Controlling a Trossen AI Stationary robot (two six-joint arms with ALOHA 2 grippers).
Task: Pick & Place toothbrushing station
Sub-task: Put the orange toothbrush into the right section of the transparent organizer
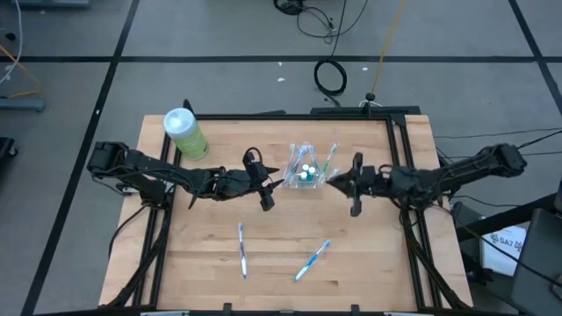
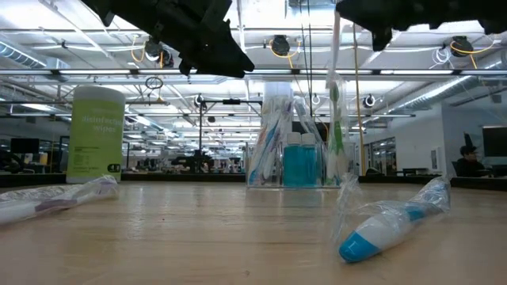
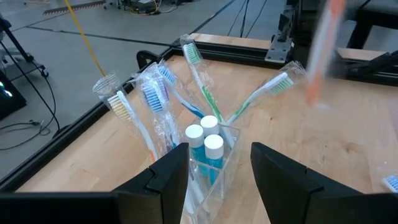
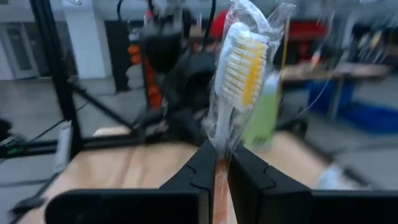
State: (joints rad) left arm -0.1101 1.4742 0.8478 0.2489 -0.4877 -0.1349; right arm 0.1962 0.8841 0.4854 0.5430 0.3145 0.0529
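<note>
Mid-placement: right gripper (image 4: 216,163) clamped on a wrapped orange-handled toothbrush (image 4: 238,68), clear cup (image 1: 305,178) just ahead. Next, lower handle-first among the brushes. Left gripper (image 3: 219,167) parted, empty, beside cup.

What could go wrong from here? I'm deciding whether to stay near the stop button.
The right gripper pinches a wrapped toothbrush just below its bristle head, so it may slip in the crinkly wrapper. The clear cup is already crowded, and an insertion could snag. The open left gripper sits close and could nudge the cup.

open-plan robotics lab, ceiling light strips (image 2: 79,71), wooden workbench (image 1: 290,237) (cabled floor)
</note>
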